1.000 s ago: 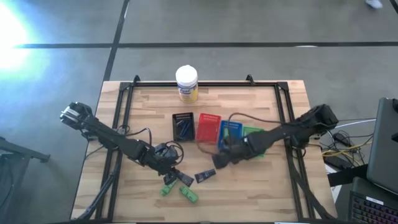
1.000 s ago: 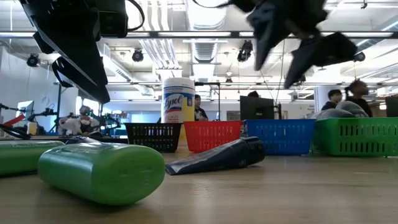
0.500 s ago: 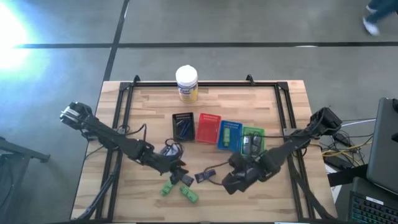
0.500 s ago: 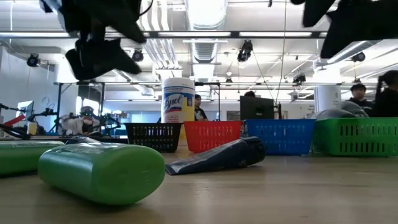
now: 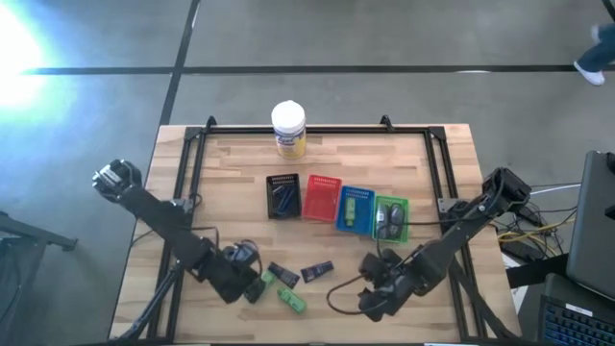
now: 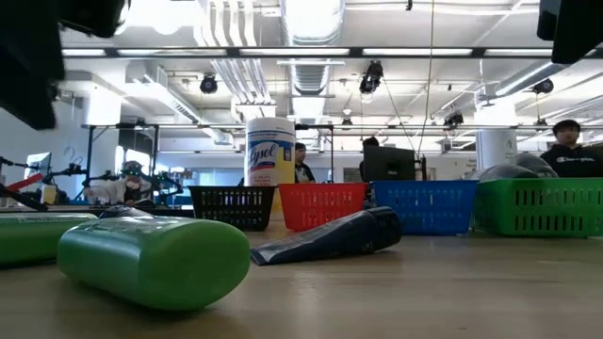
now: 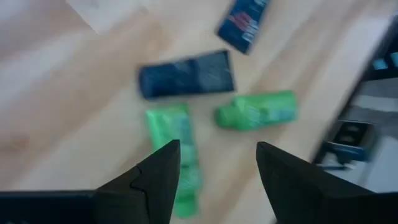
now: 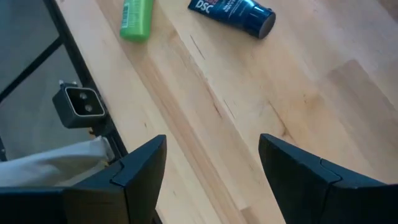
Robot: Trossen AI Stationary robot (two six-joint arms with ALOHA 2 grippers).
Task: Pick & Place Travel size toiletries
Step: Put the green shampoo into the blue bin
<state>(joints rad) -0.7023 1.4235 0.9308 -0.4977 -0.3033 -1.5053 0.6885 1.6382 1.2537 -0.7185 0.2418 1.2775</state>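
Looking down, your scene reads so:
Left hand [image 5: 252, 285]: fingers apart, empty, above the green tubes [image 5: 292, 300] near the tabletop's [image 5: 231, 183] front edge.
Right hand [image 5: 373, 300]: fingers apart, empty, over bare wood.
Navy packets [image 5: 316, 273]: lying between your two hands.
Trays [image 5: 323, 198]: row at mid-tabletop, some toiletries inside.

Robotics lab or workshop, open-plan. Wooden table [image 5: 317, 163] on black frame, grey concrete floor with dark seams. Low view: exposed ceiling ducts [image 6: 311, 24], strip lights, monitor [image 6: 389, 164], person [image 6: 568, 148] at 3 o'clock, cluttered benches at 9 o'clock.
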